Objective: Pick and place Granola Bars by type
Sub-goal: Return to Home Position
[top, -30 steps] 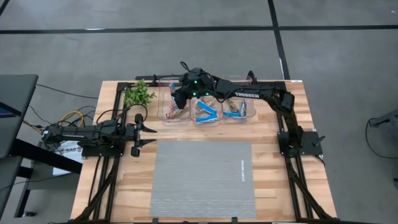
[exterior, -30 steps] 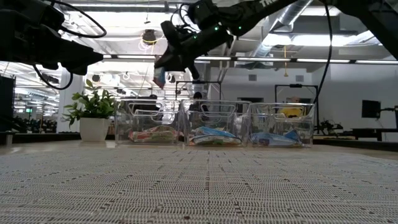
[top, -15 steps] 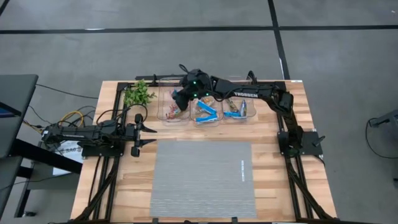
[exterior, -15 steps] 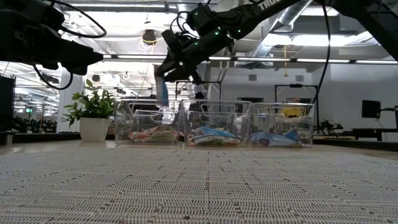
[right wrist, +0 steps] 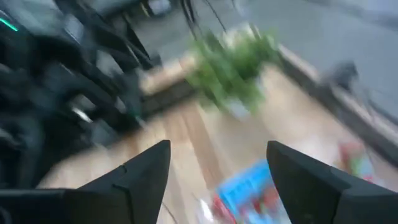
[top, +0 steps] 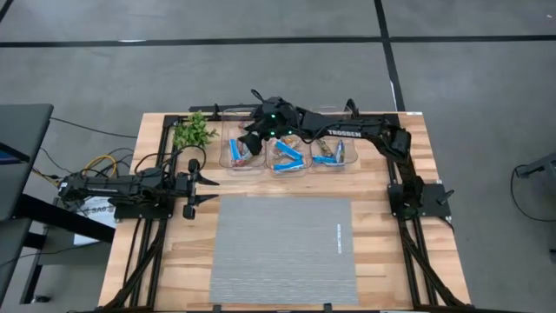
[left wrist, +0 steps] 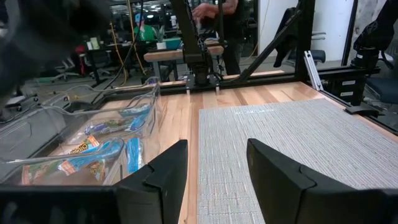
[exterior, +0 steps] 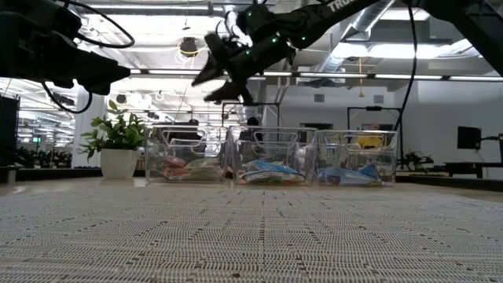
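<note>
Three clear bins stand side by side at the table's far edge, holding the granola bars: the left bin (top: 242, 153), the middle bin (top: 287, 159) and the right bin (top: 335, 154). My right gripper (top: 248, 142) hangs open above the left bin (exterior: 185, 154), holding nothing. A blue-and-white bar (top: 234, 149) lies in that bin beside red and orange ones (exterior: 191, 167); in the right wrist view the blue bar (right wrist: 247, 186) shows below the open fingers. My left gripper (top: 213, 189) waits open at the table's left, well above the wood.
A small green plant (top: 193, 132) in a white pot (exterior: 119, 163) stands left of the bins. A grey woven mat (top: 284, 248) covers the table's near middle. The black arm frames run along both sides of the table.
My right gripper has opened above the left bin and let go of the blue-and-white bar. The bar has dropped from the fingers into that bin and now lies among the bars there.
</note>
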Controlling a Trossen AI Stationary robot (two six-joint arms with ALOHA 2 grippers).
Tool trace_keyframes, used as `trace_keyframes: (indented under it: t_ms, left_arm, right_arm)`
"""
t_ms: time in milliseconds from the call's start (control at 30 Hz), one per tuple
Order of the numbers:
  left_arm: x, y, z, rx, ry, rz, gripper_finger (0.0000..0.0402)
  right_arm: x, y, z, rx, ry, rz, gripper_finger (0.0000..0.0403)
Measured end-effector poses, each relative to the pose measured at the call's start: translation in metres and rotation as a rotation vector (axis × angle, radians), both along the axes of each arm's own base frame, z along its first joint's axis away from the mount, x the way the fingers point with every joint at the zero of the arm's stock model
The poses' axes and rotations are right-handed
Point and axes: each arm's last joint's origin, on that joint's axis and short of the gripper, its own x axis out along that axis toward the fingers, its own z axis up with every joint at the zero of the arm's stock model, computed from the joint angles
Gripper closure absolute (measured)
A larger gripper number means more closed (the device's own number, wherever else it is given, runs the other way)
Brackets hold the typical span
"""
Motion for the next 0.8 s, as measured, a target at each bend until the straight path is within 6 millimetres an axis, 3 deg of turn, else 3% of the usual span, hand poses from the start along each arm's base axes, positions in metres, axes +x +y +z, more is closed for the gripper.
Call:
trace_keyframes:
  t_ms: [167,300,533,800]
  left_arm:
    - [0.0,0.0,0.0,0.0,0.0,0.0,0.0242]
    - [0.0,0.0,0.0,0.0,0.0,0.0,0.0242]
    - [0.0,0.0,0.0,0.0,0.0,0.0,0.0242]
    - [0.0,0.0,0.0,0.0,0.0,0.0,0.0242]
  right_arm:
    - [-0.015,0.019,0.012,0.069,-0.147,0.046,0.0143]
    - [-0.053,0.042,0.003,0.155,-0.108,0.034,0.0143]
    - [-0.15,0.096,-0.033,0.115,-0.013,0.13,0.0143]
    - [-0.253,0.15,-0.077,0.206,0.003,0.252,0.0142]
